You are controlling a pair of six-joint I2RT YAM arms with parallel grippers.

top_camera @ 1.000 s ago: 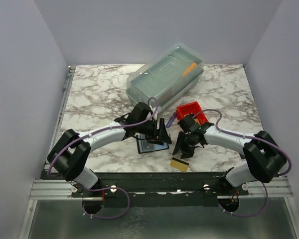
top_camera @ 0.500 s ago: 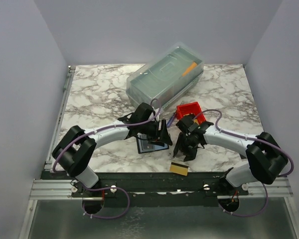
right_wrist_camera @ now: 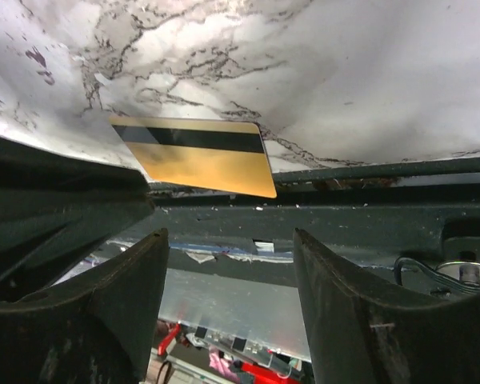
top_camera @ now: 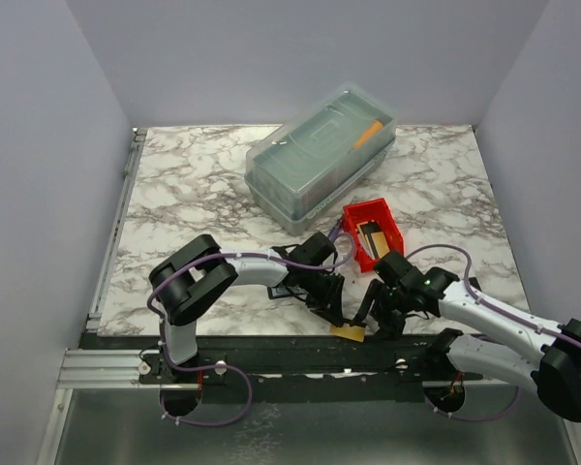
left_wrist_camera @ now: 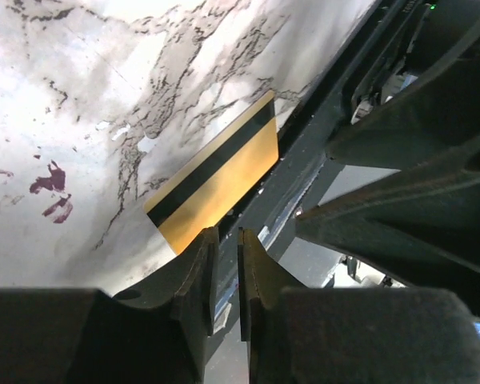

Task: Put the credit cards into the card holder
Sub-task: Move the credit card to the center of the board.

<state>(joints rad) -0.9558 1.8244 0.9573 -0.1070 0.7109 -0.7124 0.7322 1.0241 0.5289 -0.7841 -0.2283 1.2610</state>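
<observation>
A tan/gold credit card (top_camera: 349,332) with a black stripe lies at the table's front edge, one corner hanging over it. In the left wrist view the card (left_wrist_camera: 216,180) sits just beyond my left gripper (left_wrist_camera: 226,232). That gripper's jaws are nearly together with only a thin slit and nothing between them. My right gripper (right_wrist_camera: 230,234) stands partly open just short of the card (right_wrist_camera: 196,156) and holds nothing. From above, the left gripper (top_camera: 331,308) and the right gripper (top_camera: 380,315) flank the card. The black card holder (top_camera: 287,288) is mostly hidden under the left arm.
A red bin (top_camera: 385,215) with dark flat pieces inside stands behind the grippers. A large clear lidded box (top_camera: 320,155) sits further back. The dark metal rail (right_wrist_camera: 368,224) runs right below the table's front edge.
Both grippers have moved toward the front edge beside the gold card. The left jaws have closed to a slit and the right jaws have widened. The card has slid slightly nearer the edge.
</observation>
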